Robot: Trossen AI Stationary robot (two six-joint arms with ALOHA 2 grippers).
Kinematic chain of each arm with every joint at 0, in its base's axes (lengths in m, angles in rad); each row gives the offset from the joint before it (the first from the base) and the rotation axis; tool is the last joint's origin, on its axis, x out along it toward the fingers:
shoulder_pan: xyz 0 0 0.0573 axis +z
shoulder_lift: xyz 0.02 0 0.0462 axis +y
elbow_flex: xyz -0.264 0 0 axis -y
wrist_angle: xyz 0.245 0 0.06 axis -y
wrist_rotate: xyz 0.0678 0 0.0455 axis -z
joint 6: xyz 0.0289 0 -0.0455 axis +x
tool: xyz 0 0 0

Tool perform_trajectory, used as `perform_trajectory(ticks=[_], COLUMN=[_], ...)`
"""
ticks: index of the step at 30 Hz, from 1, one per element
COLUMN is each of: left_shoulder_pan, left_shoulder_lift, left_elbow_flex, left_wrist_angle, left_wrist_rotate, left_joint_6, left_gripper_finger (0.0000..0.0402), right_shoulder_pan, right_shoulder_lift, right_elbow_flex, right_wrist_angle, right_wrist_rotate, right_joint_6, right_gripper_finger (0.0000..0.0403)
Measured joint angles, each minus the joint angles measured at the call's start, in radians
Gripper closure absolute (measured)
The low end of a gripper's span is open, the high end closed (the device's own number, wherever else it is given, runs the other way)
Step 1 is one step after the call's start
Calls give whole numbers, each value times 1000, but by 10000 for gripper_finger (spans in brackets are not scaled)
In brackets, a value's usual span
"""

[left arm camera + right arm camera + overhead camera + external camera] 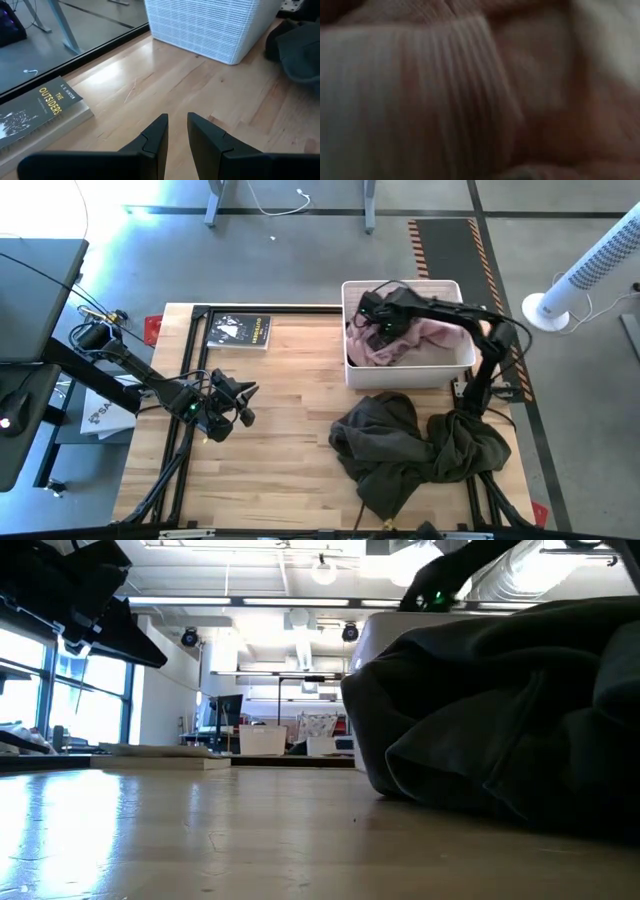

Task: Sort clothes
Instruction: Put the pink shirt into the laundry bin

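A pale pink garment [432, 338] lies in the white lattice basket [408, 373] at the table's far right. Its ribbed cloth [445, 90] fills the right wrist view. My right gripper [372, 315] reaches down into the basket's left part, right at the pink garment. A dark olive-brown garment [410, 445] lies heaped on the table in front of the basket and fills the right of the low view [500, 710]. My left gripper [176, 122] hovers over the table's left part [248, 402], slightly open and empty. The beige, black and navy garments are out of view.
A dark book [239, 331] lies flat at the far left of the table and also shows in the left wrist view [35, 110]. Bare wood [290, 400] stretches between my left gripper and the olive-brown heap. A black metal frame [190, 370] runs along the table's left side.
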Motion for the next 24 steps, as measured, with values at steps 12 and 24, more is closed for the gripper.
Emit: perform_trajectory(ticks=[12,24], left_shoulder_pan=[0,0], left_shoulder_lift=[0,0], left_elbow_flex=[0,0], left_wrist_angle=[-2,-2], left_wrist_rotate=[8,11], left_joint_6=[0,8], left_gripper_finger=[330,330], right_shoulder_pan=[-30,171], right_shoulder_lift=[57,-354], right_elbow_flex=[-2,-2], right_wrist_angle=[125,144], right_wrist_rotate=[34,405], right_joint_6=[-116,1], right_gripper_finger=[277,277])
